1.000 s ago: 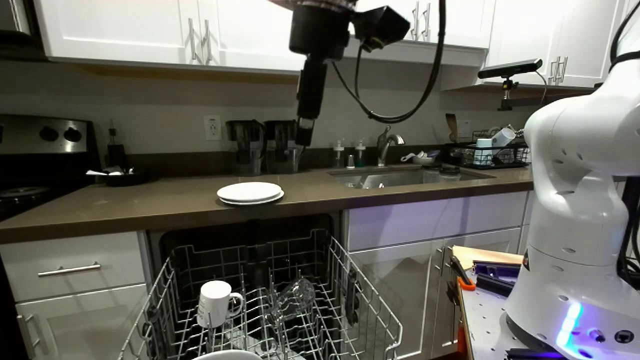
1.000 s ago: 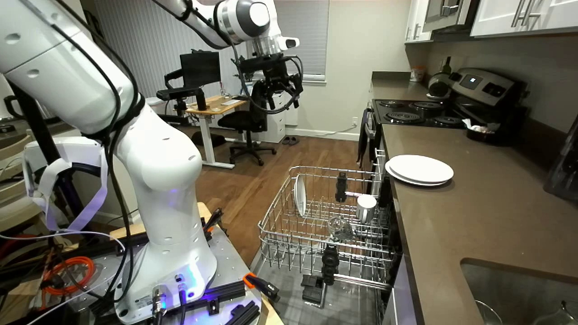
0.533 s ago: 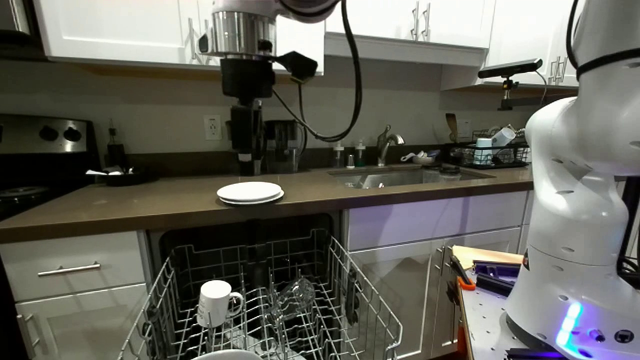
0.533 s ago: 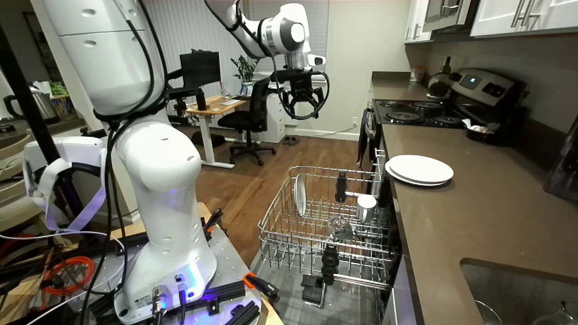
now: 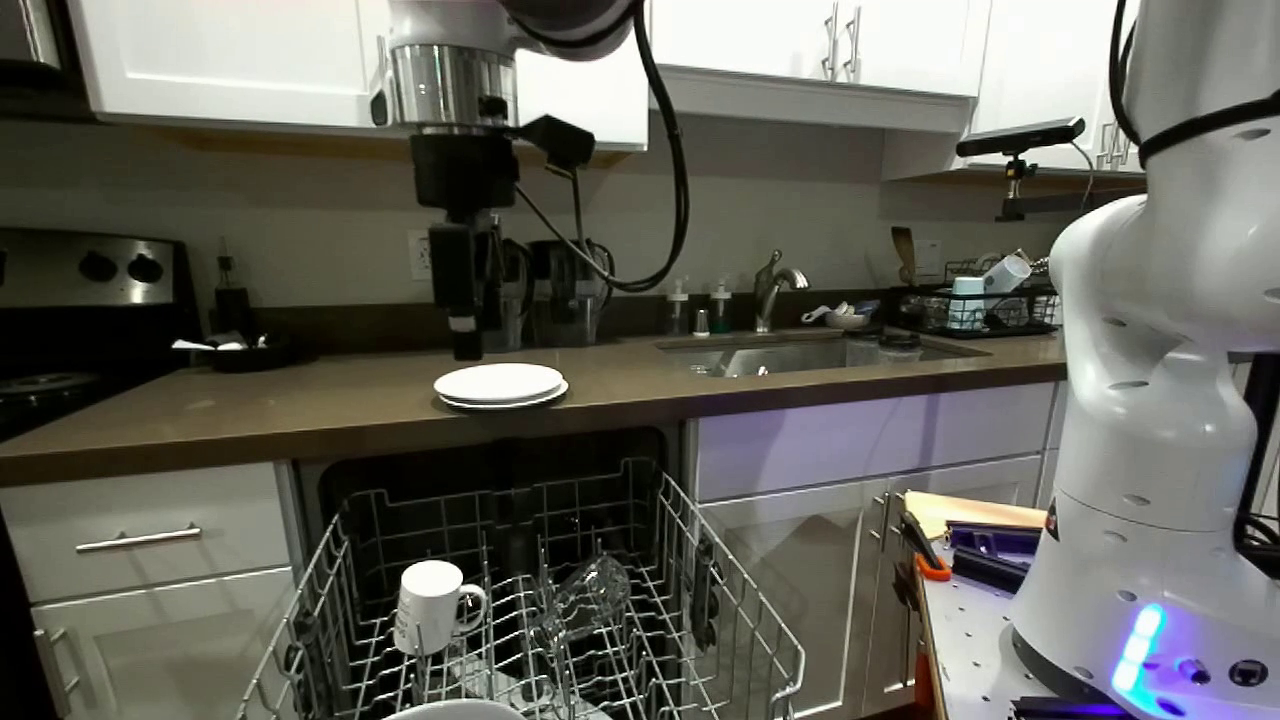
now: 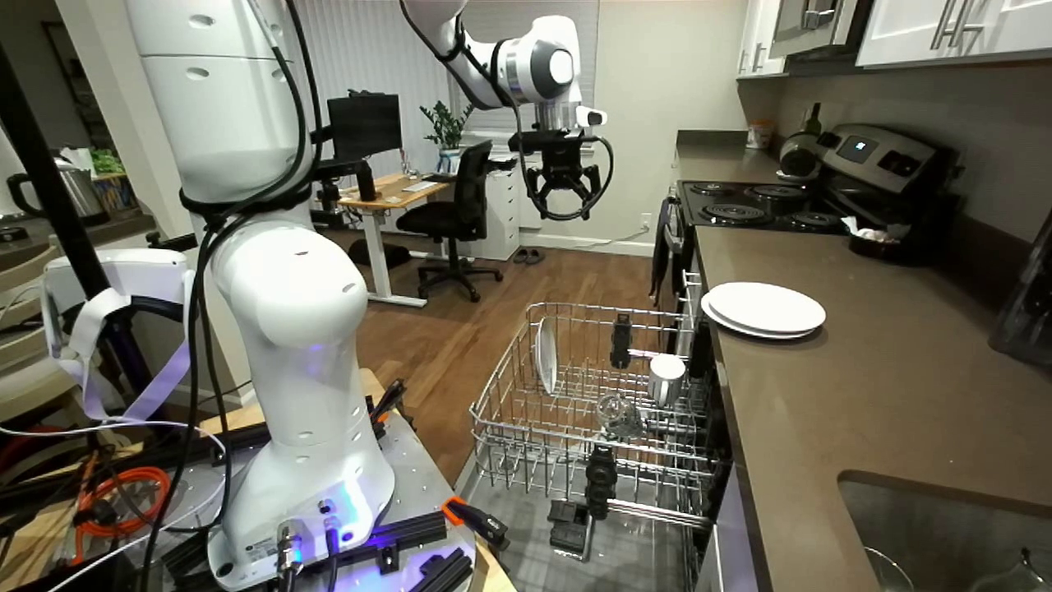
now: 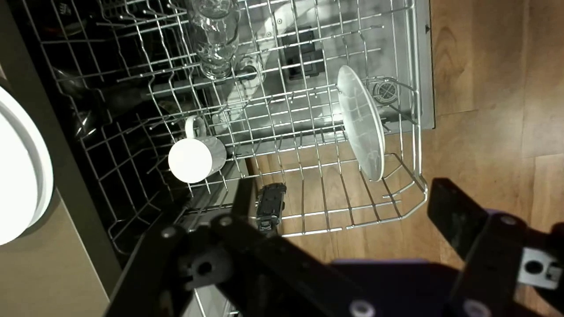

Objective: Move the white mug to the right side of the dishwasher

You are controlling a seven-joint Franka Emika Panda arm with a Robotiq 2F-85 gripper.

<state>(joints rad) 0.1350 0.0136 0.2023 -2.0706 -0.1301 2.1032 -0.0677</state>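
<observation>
The white mug (image 5: 428, 605) stands upside down in the wire rack of the dishwasher (image 5: 738, 571), on its left side in that exterior view, with its handle to the right. It also shows in an exterior view (image 6: 666, 380) and in the wrist view (image 7: 189, 160), left of the jaws. The rack is pulled out. My gripper (image 7: 346, 198) is open and empty, its fingers wide apart. In both exterior views the gripper (image 5: 467, 345) (image 6: 564, 205) hangs pointing down, high above the rack and apart from the mug.
A clear glass (image 7: 216, 39) lies in the rack near the mug. A white plate (image 7: 361, 123) stands on edge at the rack's outer side. Stacked white plates (image 5: 500, 383) sit on the brown countertop (image 5: 300, 400) above the dishwasher. A sink with a faucet (image 5: 770, 290) is to the right.
The arm has swung left and down in one exterior picture, right and down in another, bringing the gripper above the rack and more upright. The mug, glass and plates have not moved.
</observation>
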